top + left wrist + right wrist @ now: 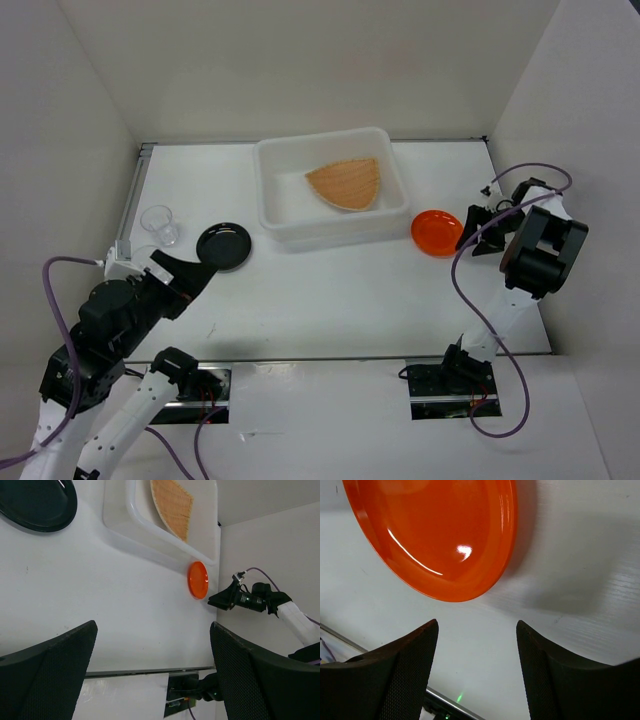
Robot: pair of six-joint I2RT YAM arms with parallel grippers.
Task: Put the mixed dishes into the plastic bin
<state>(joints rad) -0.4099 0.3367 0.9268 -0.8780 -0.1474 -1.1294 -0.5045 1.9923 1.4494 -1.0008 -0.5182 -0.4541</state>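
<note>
Woven tray (pixel 345 183) lies inside the bin (pixel 335 230). 1 dish in; the rest sit on the table (pixel 350 290).

Orange plate (pixel 437 232) is flat on the table, just beside the bin's near right corner. Black plate (pixel 223 245) and the clear cups (pixel 158 222) are left of the bin; cup count is hard to tell.

Right gripper (pixel 476 630): jaws partly spread, nothing between them, low and aimed at the orange plate's near rim. Left gripper (pixel 152 630): jaws wide, empty, near the black plate.

Risks, as judged:
- The fingers come in low, so they may shove the plate against the bin wall instead of straddling its rim.
- The plate is glossy and shallow, so a thin rim pinch may slip on lifting.
- A tilted plate may catch the bin's rim on the way over.
</note>
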